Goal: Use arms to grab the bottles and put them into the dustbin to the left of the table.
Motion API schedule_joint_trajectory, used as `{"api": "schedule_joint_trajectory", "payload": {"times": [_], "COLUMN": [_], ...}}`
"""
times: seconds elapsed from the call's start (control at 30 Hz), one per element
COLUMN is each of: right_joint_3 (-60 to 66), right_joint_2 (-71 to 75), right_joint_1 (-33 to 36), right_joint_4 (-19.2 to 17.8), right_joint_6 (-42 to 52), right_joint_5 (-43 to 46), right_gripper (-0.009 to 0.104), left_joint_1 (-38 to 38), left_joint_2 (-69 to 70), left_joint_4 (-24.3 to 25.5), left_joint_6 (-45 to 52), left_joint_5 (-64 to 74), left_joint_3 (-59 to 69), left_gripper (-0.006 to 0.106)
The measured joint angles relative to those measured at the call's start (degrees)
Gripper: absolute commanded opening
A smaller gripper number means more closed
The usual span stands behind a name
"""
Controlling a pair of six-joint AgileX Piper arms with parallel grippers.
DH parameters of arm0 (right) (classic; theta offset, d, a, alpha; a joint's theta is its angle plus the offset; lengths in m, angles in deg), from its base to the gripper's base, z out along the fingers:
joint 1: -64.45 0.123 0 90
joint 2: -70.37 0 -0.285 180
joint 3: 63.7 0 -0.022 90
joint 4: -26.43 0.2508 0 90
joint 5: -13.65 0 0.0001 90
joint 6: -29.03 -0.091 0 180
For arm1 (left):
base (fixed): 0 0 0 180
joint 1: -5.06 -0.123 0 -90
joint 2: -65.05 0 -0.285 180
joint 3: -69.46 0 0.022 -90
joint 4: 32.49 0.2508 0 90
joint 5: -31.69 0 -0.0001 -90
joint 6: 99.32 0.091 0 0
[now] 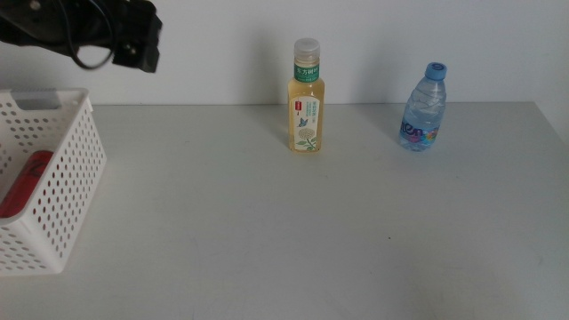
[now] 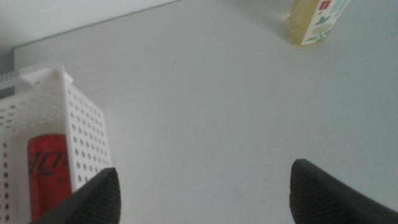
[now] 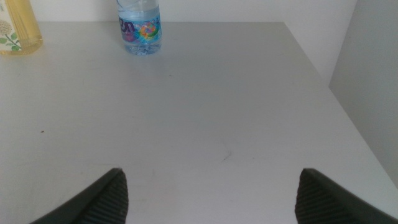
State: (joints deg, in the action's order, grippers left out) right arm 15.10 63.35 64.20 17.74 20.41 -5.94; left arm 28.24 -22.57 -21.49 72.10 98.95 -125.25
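Observation:
A yellow tea bottle (image 1: pixel 306 98) stands upright at the back middle of the table (image 1: pixel 293 222); its base also shows in the left wrist view as the tea bottle (image 2: pixel 314 22). A clear blue-capped water bottle (image 1: pixel 424 108) stands to its right, seen too as the water bottle (image 3: pixel 139 25). The red can (image 2: pixel 48 174) lies inside the white dustbin (image 1: pixel 53 187) at the left. My left gripper (image 2: pixel 202 193) hangs open and empty high over the dustbin's near edge; the left arm (image 1: pixel 98 31) shows at top left. My right gripper (image 3: pixel 211 196) is open and empty, low over the table's right side.
The table's right edge (image 3: pixel 336 99) runs close beside the right gripper. The dustbin's perforated wall (image 2: pixel 87 137) stands just under the left jaw. Bare grey tabletop lies between the dustbin and the bottles.

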Motion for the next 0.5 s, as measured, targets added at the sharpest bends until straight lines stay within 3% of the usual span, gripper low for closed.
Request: {"api": "schedule_joint_trajectory", "payload": {"times": [0.17,0.5], "right_joint_3": [0.0,0.0], "right_joint_2": [0.0,0.0], "right_joint_1": [0.0,0.0], "right_joint_4": [0.0,0.0], "right_joint_6": [0.0,0.0], "right_joint_5": [0.0,0.0], "right_gripper": [0.094,0.094], "left_joint_1": [6.1,6.7], "left_joint_2": [8.5,19.9], "left_joint_4": [3.2,4.1], "left_joint_6": [-3.3,-8.3], "left_joint_5": [-19.3,-52.6], "left_joint_3": [18.0,50.0], "left_gripper": [0.092,0.092]}}
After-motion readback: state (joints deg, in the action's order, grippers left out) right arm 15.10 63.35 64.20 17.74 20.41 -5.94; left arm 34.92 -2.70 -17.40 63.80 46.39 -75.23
